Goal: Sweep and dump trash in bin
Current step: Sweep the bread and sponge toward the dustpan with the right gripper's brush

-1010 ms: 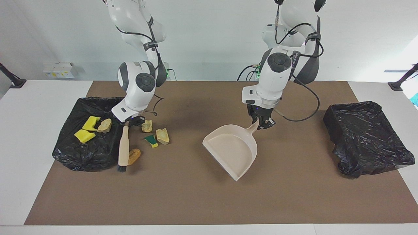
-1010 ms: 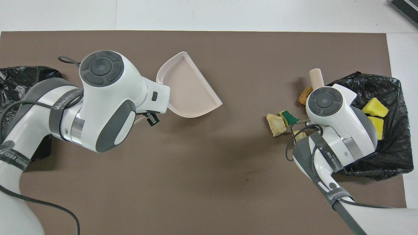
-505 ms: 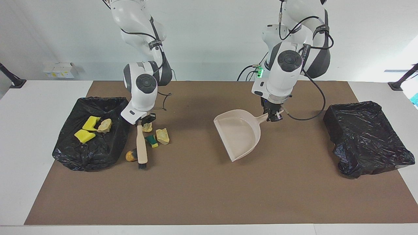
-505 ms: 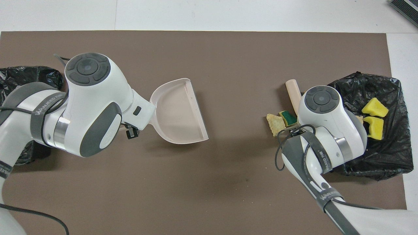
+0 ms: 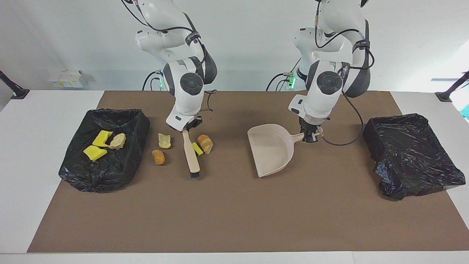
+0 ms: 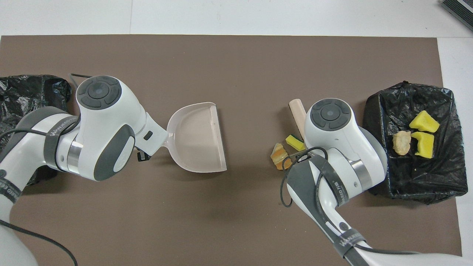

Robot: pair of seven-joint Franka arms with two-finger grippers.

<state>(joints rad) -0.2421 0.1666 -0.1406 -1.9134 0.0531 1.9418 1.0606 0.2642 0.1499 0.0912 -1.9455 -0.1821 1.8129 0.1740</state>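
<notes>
The right claw (image 5: 189, 126) is clamped on the brush (image 5: 191, 154), bristles down on the worktop (image 5: 227, 205) among four scraps (image 5: 158, 157); two lie between brush and dustpan (image 5: 270, 148). The left claw (image 5: 309, 135) grips the dustpan's handle. Three more scraps (image 5: 102, 138) sit on the black bag (image 5: 106, 172) at the right arm's end.

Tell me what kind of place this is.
Probably a robotics lab test bench, not a home: two arms share a white table with a brown mat, staged scraps, a brush, a dustpan, and bag-lined bins at both ends.
</notes>
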